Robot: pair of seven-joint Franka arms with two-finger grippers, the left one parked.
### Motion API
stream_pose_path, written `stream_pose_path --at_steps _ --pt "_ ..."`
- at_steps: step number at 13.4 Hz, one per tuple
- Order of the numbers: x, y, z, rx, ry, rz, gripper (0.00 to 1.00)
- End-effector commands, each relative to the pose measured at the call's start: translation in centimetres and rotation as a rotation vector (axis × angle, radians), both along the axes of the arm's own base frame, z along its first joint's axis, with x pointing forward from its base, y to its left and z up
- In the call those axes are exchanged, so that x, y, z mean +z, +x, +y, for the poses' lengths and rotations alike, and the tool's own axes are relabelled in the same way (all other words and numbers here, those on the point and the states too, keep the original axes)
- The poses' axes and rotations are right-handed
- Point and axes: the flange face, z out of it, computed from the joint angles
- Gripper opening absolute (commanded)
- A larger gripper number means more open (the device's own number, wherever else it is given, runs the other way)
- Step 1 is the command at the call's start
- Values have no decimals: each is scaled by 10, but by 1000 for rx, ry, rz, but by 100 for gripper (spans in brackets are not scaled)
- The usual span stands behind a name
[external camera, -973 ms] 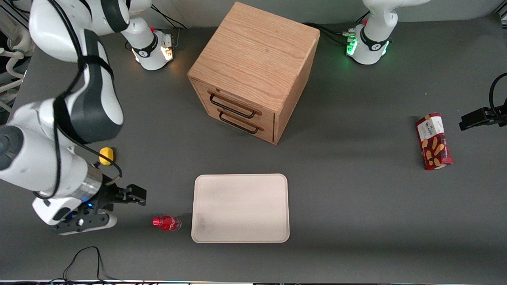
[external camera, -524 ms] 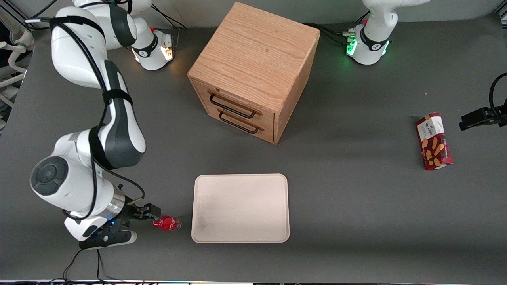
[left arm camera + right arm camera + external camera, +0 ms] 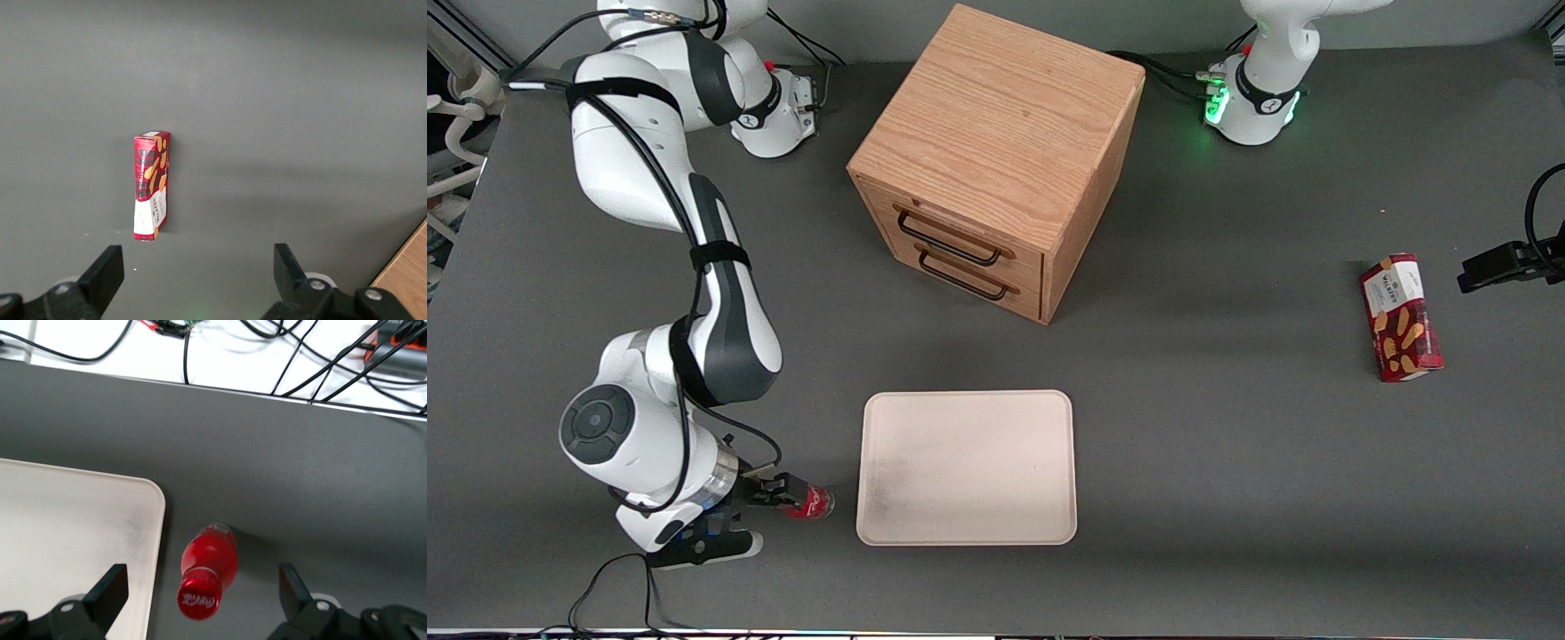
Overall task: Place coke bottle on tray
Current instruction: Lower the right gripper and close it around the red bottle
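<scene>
Open hand [image 3: 200, 587] above coke bottle [image 3: 207, 570] (seemingly untouched)

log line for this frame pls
phase: pre-grasp | gripper: open, still above the coke bottle at its cap end | coke bottle: on table beside tray, not on it | grasp: not closed

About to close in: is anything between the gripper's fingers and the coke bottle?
No. In the right wrist view the open gripper is still above the coke bottle, with only bare table on the right side; the tray lies beside it.
</scene>
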Motion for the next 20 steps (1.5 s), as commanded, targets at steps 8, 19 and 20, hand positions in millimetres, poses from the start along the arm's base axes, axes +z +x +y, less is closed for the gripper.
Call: stream_pose_path --at_steps 8,19,20 --pt "-30 0 2 -9 13 27 100" --pt "-27 -4 7 -1 8 51 8" --pt "-26 -4 7 -1 7 56 1"
